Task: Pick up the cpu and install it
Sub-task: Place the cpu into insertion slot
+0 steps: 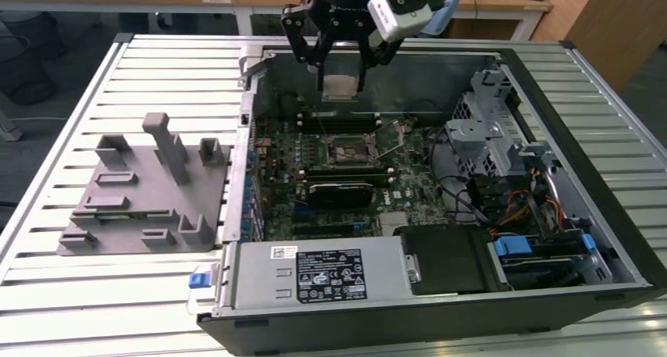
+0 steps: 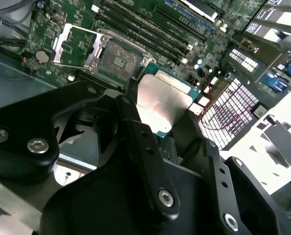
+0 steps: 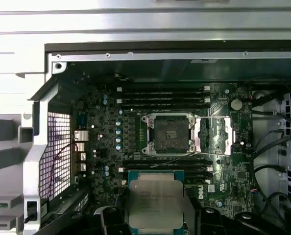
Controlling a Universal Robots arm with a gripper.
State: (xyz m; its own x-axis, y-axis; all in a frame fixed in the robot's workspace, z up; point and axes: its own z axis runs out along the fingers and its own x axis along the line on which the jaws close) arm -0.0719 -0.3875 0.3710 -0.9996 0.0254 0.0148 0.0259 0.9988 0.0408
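gripper (image 1: 341, 82) is clamping cpu (image 3: 155, 203) by two opposite edges above board (image 3: 99, 147), near open socket (image 3: 167, 133). Probably light, stiff, delicate underside; edge hold is suiting it.

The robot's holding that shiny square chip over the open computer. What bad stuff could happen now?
1. The small flat silvery square cpu is pinched in the black gripper above the green motherboard; if it slips, it might drop onto the parts.
2. It could land crooked on the dark square socket and hurt it.
3. The gripper might bump the flipped-open metal plate beside that socket.
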